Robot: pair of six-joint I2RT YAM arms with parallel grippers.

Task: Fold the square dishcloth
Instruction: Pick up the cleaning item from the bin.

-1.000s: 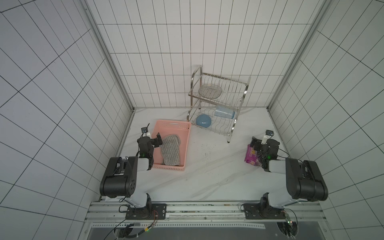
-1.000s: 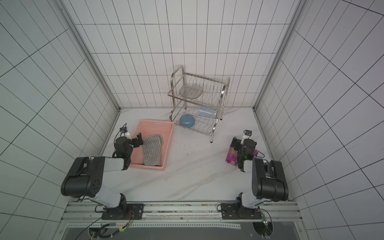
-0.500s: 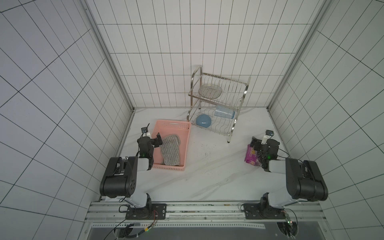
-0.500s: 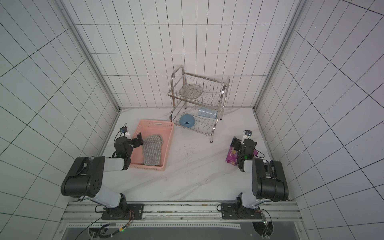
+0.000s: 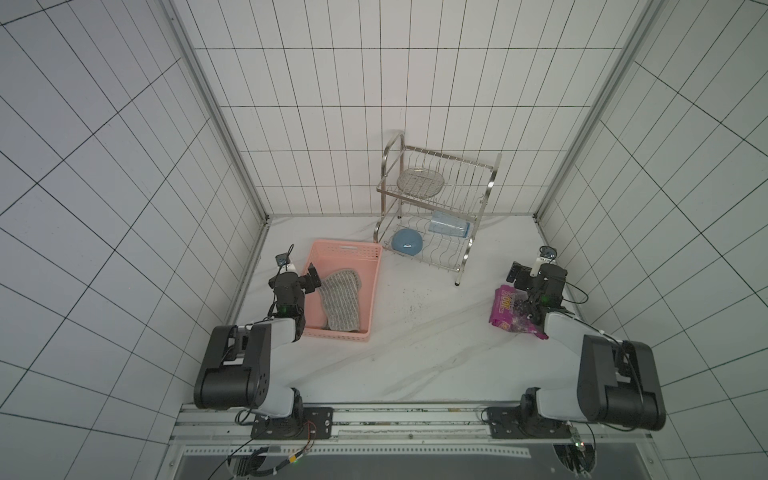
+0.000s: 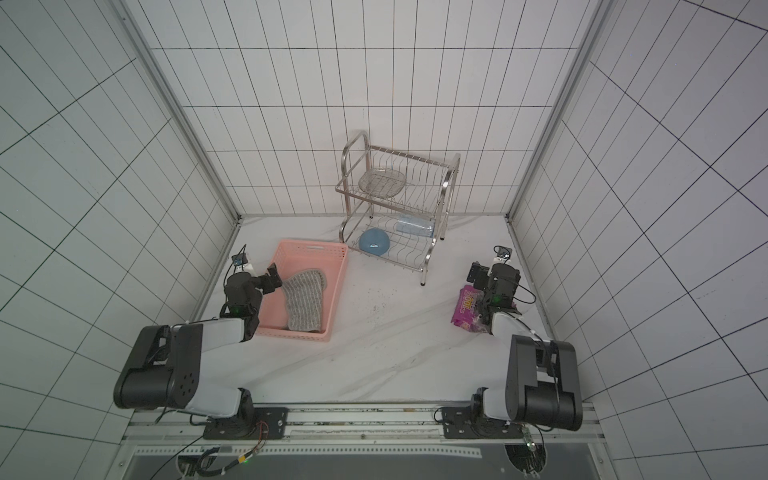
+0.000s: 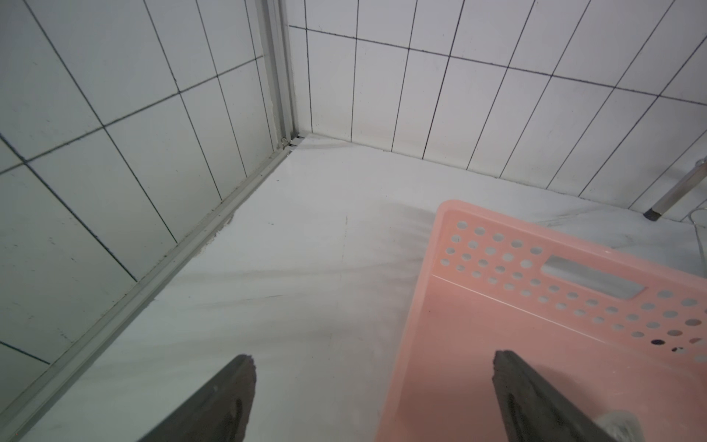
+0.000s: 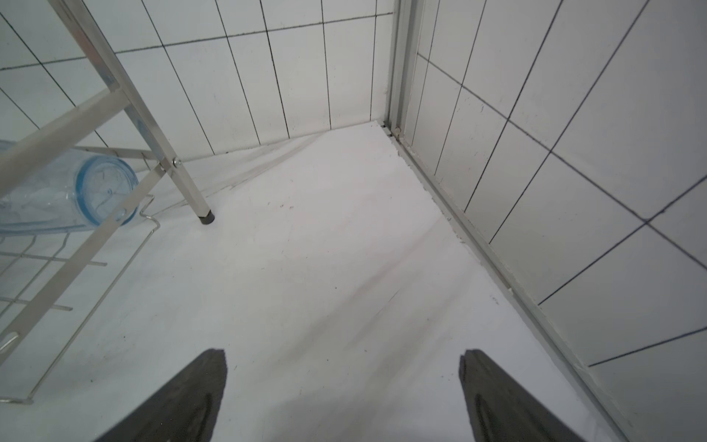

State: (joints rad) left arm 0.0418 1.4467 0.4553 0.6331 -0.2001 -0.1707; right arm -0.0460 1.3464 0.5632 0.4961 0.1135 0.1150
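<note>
Across the white tabletop (image 5: 415, 332), the metal rack (image 5: 432, 216) stood by the back wall and the pink basket (image 5: 376, 286) sat near the left arm. The dishcloth (image 5: 338, 303) lay fairly flat and doubled over inside that basket. A purple packet (image 5: 511, 311) lay under the right arm.

The left arm's fingers (image 7: 229, 402) were spread wide and held nothing. The right arm's fingers (image 8: 183, 398) were likewise apart and empty.

The step in hand looked like fetching the cloth. It would go best with a pinch on one rounded edge and a lift clear of the basket wall. The cloth could then be spread flat on open tabletop before any fold.

Both top views showed the whole cloth. The left wrist view caught only a grey scrap of it, but showed one finger over the basket floor and one over bare tabletop. The right wrist view missed the packet and showed a clear cup (image 8: 76, 191) on the rack.
</note>
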